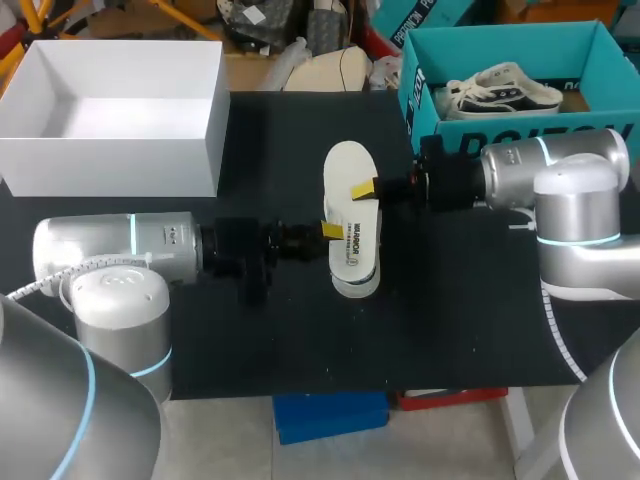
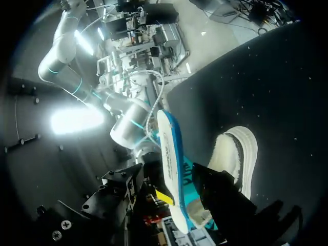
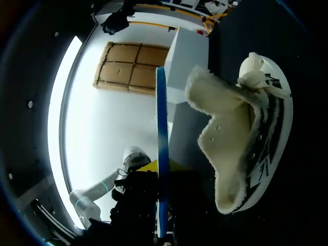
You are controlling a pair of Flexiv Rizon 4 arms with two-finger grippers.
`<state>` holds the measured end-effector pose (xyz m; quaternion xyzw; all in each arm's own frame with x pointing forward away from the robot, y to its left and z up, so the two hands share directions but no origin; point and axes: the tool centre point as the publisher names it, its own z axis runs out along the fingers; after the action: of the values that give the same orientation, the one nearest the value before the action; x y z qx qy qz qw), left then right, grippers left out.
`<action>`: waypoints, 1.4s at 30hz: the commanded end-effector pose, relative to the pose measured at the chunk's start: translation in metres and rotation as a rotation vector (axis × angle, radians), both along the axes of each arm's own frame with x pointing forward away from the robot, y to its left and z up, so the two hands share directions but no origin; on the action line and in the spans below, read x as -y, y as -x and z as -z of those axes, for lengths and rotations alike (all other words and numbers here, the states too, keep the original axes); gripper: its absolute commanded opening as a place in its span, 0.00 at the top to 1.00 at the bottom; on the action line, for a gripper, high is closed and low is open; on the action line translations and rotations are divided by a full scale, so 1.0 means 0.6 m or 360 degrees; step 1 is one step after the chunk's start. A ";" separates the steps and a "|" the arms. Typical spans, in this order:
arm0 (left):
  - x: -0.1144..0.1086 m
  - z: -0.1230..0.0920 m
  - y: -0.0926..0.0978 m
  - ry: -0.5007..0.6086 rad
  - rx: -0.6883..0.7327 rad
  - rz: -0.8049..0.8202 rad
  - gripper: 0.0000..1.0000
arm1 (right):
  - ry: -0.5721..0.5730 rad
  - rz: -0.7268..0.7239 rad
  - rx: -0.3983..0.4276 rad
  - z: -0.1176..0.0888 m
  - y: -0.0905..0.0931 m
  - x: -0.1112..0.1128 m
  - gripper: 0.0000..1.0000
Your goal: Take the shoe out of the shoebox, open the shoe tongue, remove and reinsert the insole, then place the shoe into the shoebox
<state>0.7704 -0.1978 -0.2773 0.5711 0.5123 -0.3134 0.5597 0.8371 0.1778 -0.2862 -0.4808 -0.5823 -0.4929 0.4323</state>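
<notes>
White box [image 1: 110,168]: stands open on the far left corner of the black table [image 1: 460,300], well apart from the shoe.
Left arm [image 1: 110,250]: comes in from the left side and lies low across the table, pointing toward the middle.
Left gripper [image 1: 330,231]: clamped on the insole's left edge near the heel end. Its wrist view shows the insole edge-on between the two fingers, with one yellow tip against the white face.
Insole [image 1: 350,170]: at the table's middle, held up off the surface between the two grippers. Its white face is up and its underside is blue.
Fleece-lined shoe [image 1: 357,283]: rests on the table right under the insole, so only its near end shows from above. In the right wrist view its fleecy tongue is pulled out and open.
Right gripper [image 1: 364,189]: pinching the insole's right edge near mid-length, one yellow tip lying on the top face.
Right arm [image 1: 540,165]: comes in from the right, in front of the shoebox.
Teal shoebox [image 1: 500,45]: open, on the far right corner.
Sneaker [image 1: 500,90]: a second, black-and-white one, lying inside the teal shoebox.
</notes>
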 end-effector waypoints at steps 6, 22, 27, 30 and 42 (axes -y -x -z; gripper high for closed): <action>-0.048 -0.068 0.015 -0.0945 0.0223 -0.0245 0.00 | 0.0001 -0.0002 -0.0001 0.001 -0.001 -0.001 1.00; -0.009 -0.098 0.047 -0.1881 0.0662 -0.0066 0.00 | 0.0001 -0.0002 -0.0001 0.001 -0.001 -0.001 1.00; -0.009 -0.098 0.047 -0.1881 0.0662 -0.0066 0.00 | 0.0001 -0.0002 -0.0001 0.001 -0.001 -0.001 1.00; -0.009 -0.098 0.047 -0.1881 0.0662 -0.0066 0.00 | 0.0001 -0.0002 -0.0001 0.001 -0.001 -0.001 1.00; 0.045 -0.083 0.045 -0.2009 -0.0211 -0.0247 0.00 | 0.0001 -0.0002 -0.0001 0.001 -0.001 -0.001 1.00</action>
<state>0.7361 -0.2092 -0.2279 0.7847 0.5149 -0.1107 0.3269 0.8375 0.1776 -0.2862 -0.4806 -0.5827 -0.4923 0.4326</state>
